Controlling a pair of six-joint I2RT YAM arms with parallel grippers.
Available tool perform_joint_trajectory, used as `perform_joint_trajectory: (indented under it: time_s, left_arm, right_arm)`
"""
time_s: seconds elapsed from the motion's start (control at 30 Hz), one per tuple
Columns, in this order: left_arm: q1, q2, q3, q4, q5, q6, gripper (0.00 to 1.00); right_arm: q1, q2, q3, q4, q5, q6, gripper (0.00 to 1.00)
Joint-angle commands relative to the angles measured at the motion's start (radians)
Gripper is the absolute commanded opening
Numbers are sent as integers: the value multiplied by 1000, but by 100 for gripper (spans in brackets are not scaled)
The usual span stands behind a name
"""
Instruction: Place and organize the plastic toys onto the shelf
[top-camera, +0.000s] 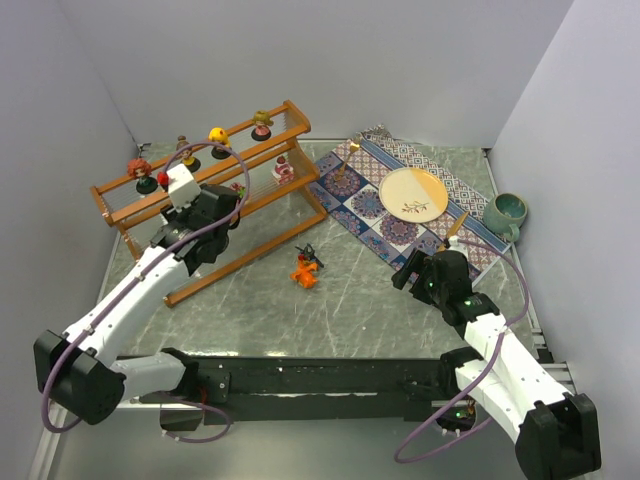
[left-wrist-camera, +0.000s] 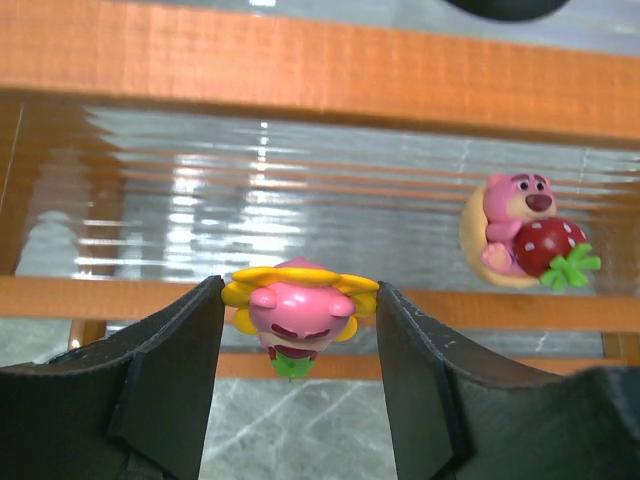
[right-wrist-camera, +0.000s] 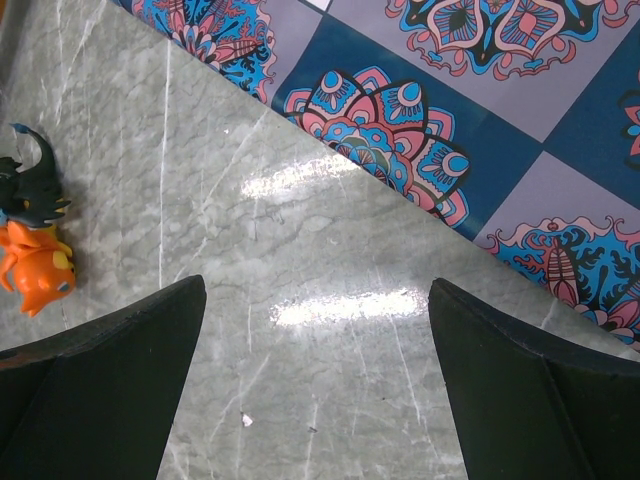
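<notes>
My left gripper (left-wrist-camera: 300, 305) is shut on a pink flower toy (left-wrist-camera: 300, 312) with yellow petals, both fingers pressing on the petals. It hangs just in front of the shelf (left-wrist-camera: 300, 65), level with the middle tier. On that tier's clear panel sits a pink bear toy with a strawberry (left-wrist-camera: 522, 232). In the top view the shelf (top-camera: 120, 205) carries several dolls on its top rail, among them a red-haired one (top-camera: 140, 172) and a yellow one (top-camera: 219, 137). An orange toy (top-camera: 304, 276) and a black spiky toy (top-camera: 311, 256) lie together on the table. My right gripper (right-wrist-camera: 318, 300) is open over bare table, right of them.
The patterned blue mat (top-camera: 375, 225) lies at the back right with a cream plate (top-camera: 413, 193) on it. A teal mug (top-camera: 508, 213) stands by the right wall. The mat's corner (right-wrist-camera: 480, 110) reaches close in front of my right gripper.
</notes>
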Motion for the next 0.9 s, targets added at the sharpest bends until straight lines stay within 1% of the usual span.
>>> perform_joint_trajectory:
  time_s: [0.0,0.2,0.23,0.47,0.87]
  left_arm:
    - [33,-16,-12,119,21,91,40]
    - [70,10,-26,154,27,119,41]
    - [77,15,-27,168,30,122,41]
    - [96,44,-35,188,41,144,43]
    - [120,52,-61,212,76,150,50]
  right_arm:
    - [0,-17,-10,36,-3,-17,99]
    - [2,-27,-14,37,-3,-22,100]
    - [2,-28,-16,37,-23,-23,100]
    - [3,-30,-23,46,-38,-26,100]
    - [6,-24,-28,59,-43,-39,100]
